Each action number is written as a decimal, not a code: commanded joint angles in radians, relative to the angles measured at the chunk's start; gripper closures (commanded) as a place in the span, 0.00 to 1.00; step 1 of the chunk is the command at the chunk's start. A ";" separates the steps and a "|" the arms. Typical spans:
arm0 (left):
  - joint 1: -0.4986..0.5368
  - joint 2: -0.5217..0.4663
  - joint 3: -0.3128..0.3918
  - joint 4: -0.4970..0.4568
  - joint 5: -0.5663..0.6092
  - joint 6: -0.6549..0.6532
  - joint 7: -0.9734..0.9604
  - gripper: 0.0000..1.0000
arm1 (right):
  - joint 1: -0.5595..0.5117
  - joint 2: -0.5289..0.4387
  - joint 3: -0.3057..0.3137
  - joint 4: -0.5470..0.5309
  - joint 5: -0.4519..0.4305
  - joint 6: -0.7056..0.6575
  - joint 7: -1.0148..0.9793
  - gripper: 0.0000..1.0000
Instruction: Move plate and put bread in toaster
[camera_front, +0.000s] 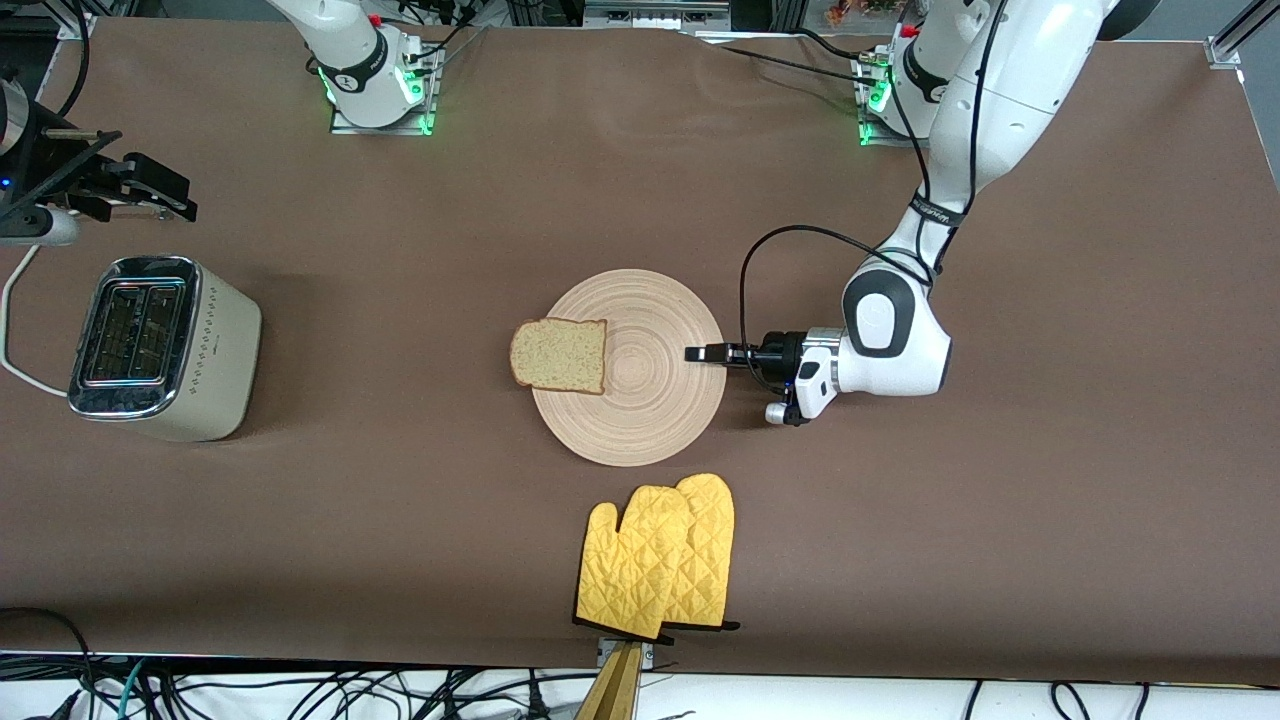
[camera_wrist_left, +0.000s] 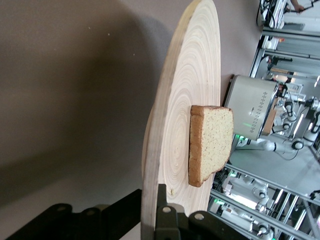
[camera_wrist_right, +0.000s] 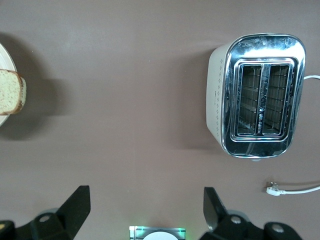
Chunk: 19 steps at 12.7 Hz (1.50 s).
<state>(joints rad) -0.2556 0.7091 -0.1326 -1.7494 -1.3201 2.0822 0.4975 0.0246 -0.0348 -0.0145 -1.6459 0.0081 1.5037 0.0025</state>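
Pale wood, ringed with grooves: the plate (camera_front: 640, 390) is held up off the table at mid-bench, with the bread (camera_front: 560, 355) resting on its rim toward the right arm's end, one edge overhanging. The left gripper (camera_front: 695, 354) reaches in low from the left arm's end, its jaws pinching the plate's edge; the left wrist view shows a finger on each face of the rim. The toaster (camera_front: 160, 345) stands well apart at the right arm's end of the bench, both slots empty, its white cord (camera_front: 15, 330) trailing off. The right gripper (camera_front: 150, 195) hangs over the bench beside the toaster, jaws spread and holding nothing.

Judgement: the plate is gripped but still far from the toaster; carrying it over, lifting the slice and slotting it all remain.

The bench (camera_front: 1000, 550) is covered in plain brown material. A pair of yellow oven mitts (camera_front: 660, 560) lies nearer the front camera than the plate. Metal framing and cables surround the bench.
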 joint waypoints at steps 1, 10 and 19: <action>-0.007 0.038 0.007 0.037 -0.027 -0.005 0.104 1.00 | -0.003 0.004 0.004 0.021 -0.005 -0.016 -0.004 0.00; -0.047 0.086 0.005 0.064 -0.111 0.001 0.131 1.00 | -0.003 0.004 0.004 0.021 -0.005 -0.016 -0.004 0.00; -0.050 0.095 0.010 0.061 -0.100 0.075 0.211 1.00 | -0.005 0.007 0.002 0.021 -0.007 -0.013 -0.004 0.00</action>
<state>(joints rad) -0.3005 0.8034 -0.1240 -1.7071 -1.3922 2.1635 0.6765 0.0246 -0.0347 -0.0146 -1.6459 0.0081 1.5037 0.0025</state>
